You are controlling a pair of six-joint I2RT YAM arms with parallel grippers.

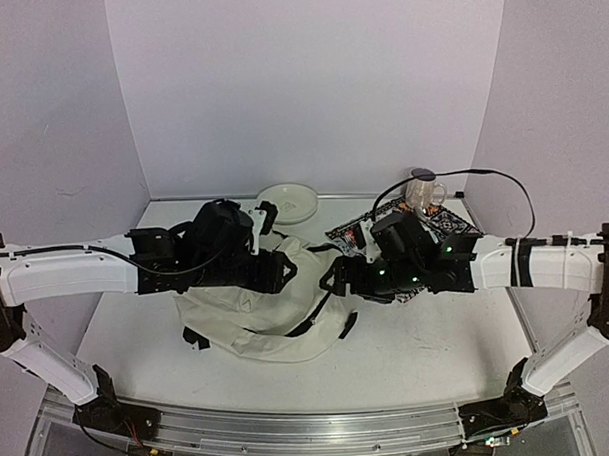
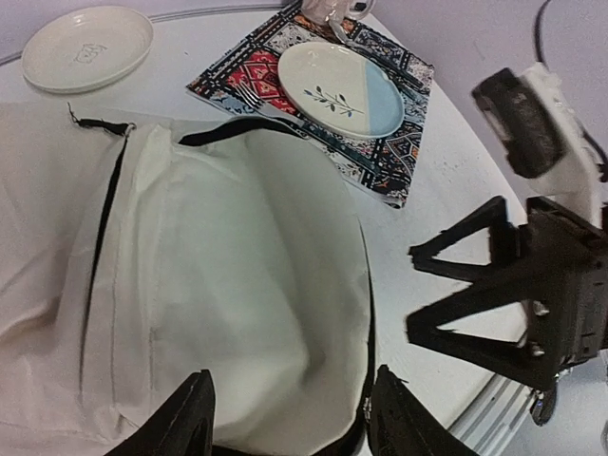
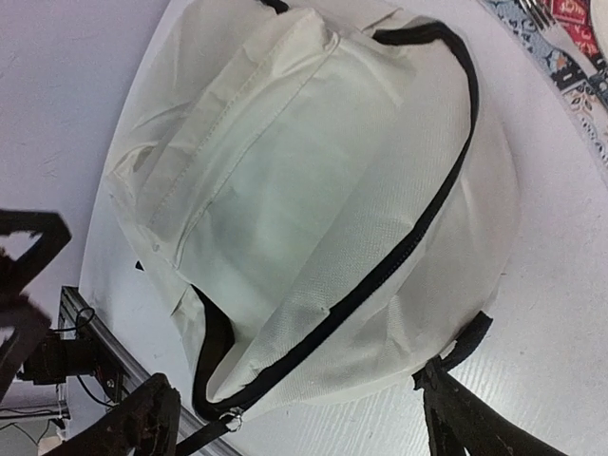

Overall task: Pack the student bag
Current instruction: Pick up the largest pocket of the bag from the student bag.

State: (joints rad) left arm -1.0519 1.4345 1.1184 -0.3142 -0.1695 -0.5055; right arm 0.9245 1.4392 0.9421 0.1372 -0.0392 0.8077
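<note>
The student bag (image 1: 249,312) is a cream fabric backpack with black zipper lines, lying slumped in the middle of the table between both arms. My left gripper (image 1: 278,270) hovers over its upper right part. In the left wrist view its jaws (image 2: 290,418) stand open, with the bag's fabric (image 2: 228,275) lying loose beneath them. My right gripper (image 1: 342,281) is at the bag's right edge, facing the left one. In the right wrist view it is (image 3: 299,427) wide open over the bag (image 3: 313,190), near a metal zipper ring (image 3: 231,415); nothing is gripped.
A patterned placemat (image 2: 385,152) lies at the back right, carrying a cream-and-blue plate (image 2: 340,87), a fork (image 2: 258,99) and a glass mug (image 1: 423,194). A white plate (image 1: 287,202) sits by the back wall. A black cable (image 1: 503,181) loops above the right arm.
</note>
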